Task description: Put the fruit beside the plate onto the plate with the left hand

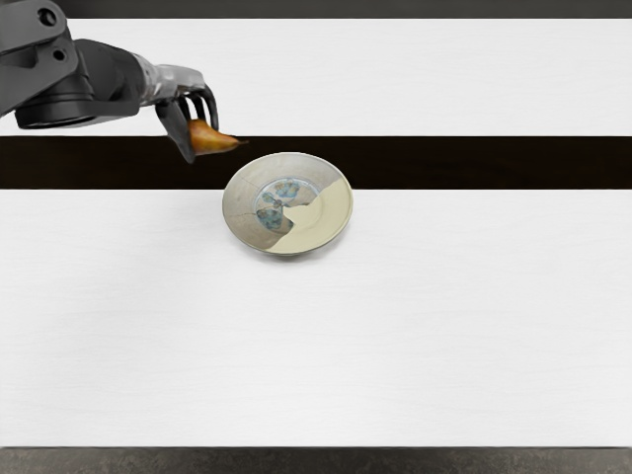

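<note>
Grips the fruit (212,139) in the left hand (188,109), fingers curled round it, pointed tip poking out to the right. Holds it just up and left of the plate (237,212), apart from the rim, not over it. Looks lifted clear of the table (395,326), though hard to judge height from this slant. Counts as picked up, then; not placed. Leaves the carry across above the plate, the lowering and the release to do.

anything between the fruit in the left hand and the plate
Nothing: in the head view the stretch from the fruit in the left hand to the plate is bare, only the dark band behind.
</note>
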